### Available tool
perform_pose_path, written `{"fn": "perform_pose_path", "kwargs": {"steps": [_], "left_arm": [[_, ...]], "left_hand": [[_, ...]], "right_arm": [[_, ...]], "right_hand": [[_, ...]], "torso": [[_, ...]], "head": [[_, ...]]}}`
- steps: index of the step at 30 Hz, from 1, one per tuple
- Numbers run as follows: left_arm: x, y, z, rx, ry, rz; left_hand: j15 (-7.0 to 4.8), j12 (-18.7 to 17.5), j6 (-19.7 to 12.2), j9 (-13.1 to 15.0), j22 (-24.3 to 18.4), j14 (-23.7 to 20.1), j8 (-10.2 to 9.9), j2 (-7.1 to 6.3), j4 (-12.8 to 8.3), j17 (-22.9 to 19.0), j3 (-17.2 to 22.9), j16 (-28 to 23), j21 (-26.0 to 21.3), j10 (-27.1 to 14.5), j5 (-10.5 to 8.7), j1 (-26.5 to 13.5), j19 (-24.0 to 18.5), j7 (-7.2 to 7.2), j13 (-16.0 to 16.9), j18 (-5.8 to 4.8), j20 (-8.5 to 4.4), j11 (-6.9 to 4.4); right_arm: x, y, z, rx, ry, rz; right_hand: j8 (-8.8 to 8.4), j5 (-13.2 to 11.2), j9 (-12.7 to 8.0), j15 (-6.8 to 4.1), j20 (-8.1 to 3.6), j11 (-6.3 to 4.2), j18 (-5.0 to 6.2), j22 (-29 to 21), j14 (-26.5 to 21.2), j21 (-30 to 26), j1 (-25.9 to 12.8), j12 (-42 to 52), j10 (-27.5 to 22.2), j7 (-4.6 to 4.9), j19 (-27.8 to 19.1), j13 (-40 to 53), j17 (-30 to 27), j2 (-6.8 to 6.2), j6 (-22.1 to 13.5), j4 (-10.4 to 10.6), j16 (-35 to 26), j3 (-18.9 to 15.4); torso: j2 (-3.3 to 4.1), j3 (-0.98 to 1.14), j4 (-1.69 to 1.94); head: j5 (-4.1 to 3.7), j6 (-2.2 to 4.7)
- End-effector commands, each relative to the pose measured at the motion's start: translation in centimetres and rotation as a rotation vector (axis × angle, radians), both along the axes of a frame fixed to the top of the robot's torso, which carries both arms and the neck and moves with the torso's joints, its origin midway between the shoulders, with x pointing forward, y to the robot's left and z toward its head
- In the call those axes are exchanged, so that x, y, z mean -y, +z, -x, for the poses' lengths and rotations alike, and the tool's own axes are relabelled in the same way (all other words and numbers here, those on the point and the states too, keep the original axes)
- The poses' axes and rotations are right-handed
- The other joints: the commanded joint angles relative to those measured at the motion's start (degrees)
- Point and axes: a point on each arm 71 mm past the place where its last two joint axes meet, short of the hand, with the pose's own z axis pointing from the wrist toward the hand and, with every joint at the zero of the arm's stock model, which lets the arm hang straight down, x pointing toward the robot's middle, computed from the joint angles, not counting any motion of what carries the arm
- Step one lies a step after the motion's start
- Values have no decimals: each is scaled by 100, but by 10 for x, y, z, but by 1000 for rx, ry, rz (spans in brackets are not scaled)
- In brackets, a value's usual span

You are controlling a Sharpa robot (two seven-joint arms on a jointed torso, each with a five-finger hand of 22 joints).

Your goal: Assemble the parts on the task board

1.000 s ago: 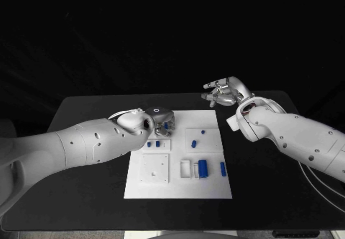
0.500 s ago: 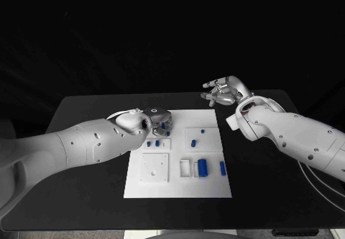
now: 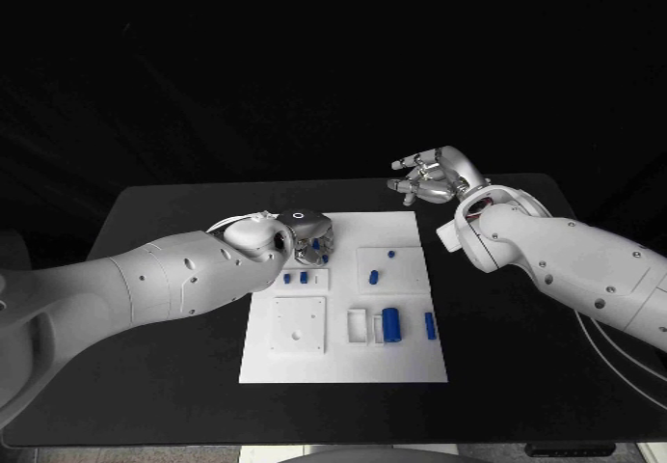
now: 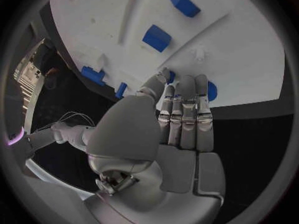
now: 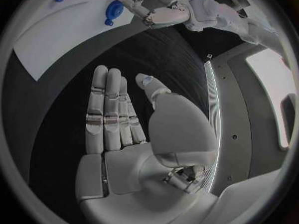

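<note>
Little has moved since a second ago: the left hand (image 3: 308, 234) still hovers at the far-left corner of the task board (image 3: 348, 371), fingers pressed together over a round blue part (image 4: 211, 90), while beyond the board's far-right corner the right hand (image 3: 438, 177) waits with fingers loosely apart, holding nothing.

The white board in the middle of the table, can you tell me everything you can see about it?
The flat white rectangular task board lies on the black table, looking like smooth plastic. Raised white square blocks sit on it, and small blue parts lie or stand among them, some long, some tiny. The left hand reaches onto its far left corner, fingertips by a blue piece there. The right hand hovers off the board, beyond its far right corner.
</note>
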Motion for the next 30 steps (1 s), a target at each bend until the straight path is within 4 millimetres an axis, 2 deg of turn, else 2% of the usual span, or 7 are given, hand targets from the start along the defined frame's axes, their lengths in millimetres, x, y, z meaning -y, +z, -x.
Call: {"fn": "perform_pose_path", "kwargs": {"steps": [1, 8, 16, 18, 20, 30], "left_arm": [[3, -1, 1, -8, -17, 16], [3, -3, 1, -22, -16, 12], [2, -6, 0, -45, -9, -5], [2, -7, 0, -47, -7, -6], [2, -7, 0, -49, -5, -6], [0, -7, -1, -59, 5, -4]], "left_hand": [[-21, -29, 25, -8, 138, 47, -36, 48, 10, 10, 27, 42, 37, 35, -13, -9, -8, 9, -9, -2, -30, -28], [-41, -28, 85, -6, 142, 152, -34, 133, 33, 52, 65, 169, 93, 72, -9, 8, -36, 14, -10, 3, -39, -48], [-55, -34, 273, -6, 149, 338, -37, 341, 14, 73, 92, 314, 319, 258, -33, 74, -97, 57, -11, 32, -62, -64], [-53, -33, 292, -4, 152, 362, -34, 382, -6, 78, 117, 336, 376, 300, -87, 106, -105, 68, -10, 48, -65, -67], [-44, -33, 318, -3, 155, 384, -33, 428, -36, 85, 172, 363, 444, 362, -254, 145, -109, 86, -10, 69, -62, -67], [-32, -30, 491, 6, 144, 449, -29, 476, -93, 107, 296, 460, 793, 559, -273, 111, -228, 97, -8, 139, -44, -92]], "right_arm": [[-2, 0, 1, 4, 18, 0], [-3, 0, 1, 4, 20, 0], [-4, 1, 1, 4, 22, -1], [-4, 1, 1, 4, 22, -1], [-4, 1, 1, 4, 21, -1], [-4, 1, 1, 4, 22, -1]], "right_hand": [[-14, 18, -6, 12, 14, 1, -61, 5, 36, 33, -12, 36, -26, -6, 1, -6, 6, 15, 0, -25, -16, 0], [-14, 18, -6, 12, 14, 1, -61, 5, 36, 33, -12, 36, -26, -6, 1, -6, 6, 15, 0, -25, -16, 0], [-14, 18, -6, 12, 14, 1, -61, 5, 36, 33, -12, 36, -26, -6, 1, -6, 6, 15, 0, -25, -16, 0], [-14, 18, -6, 12, 14, 1, -61, 5, 36, 33, -12, 36, -26, -6, 1, -6, 6, 15, 0, -25, -16, 0], [-14, 18, -6, 12, 14, 1, -61, 5, 36, 33, -12, 36, -26, -6, 1, -6, 6, 15, 0, -25, -16, 0], [-14, 18, -6, 12, 14, 1, -61, 5, 36, 33, -12, 36, -26, -6, 1, -6, 6, 15, 0, -25, -16, 0]], "torso": [[1, 0, 1], [6, 2, -2], [2, 1, 1], [2, 1, 1], [2, 1, 1], [1, 2, -1]], "head": [[3, 2], [-1, -1], [-4, -11], [-4, -12], [-5, -14], [-4, -16]]}}
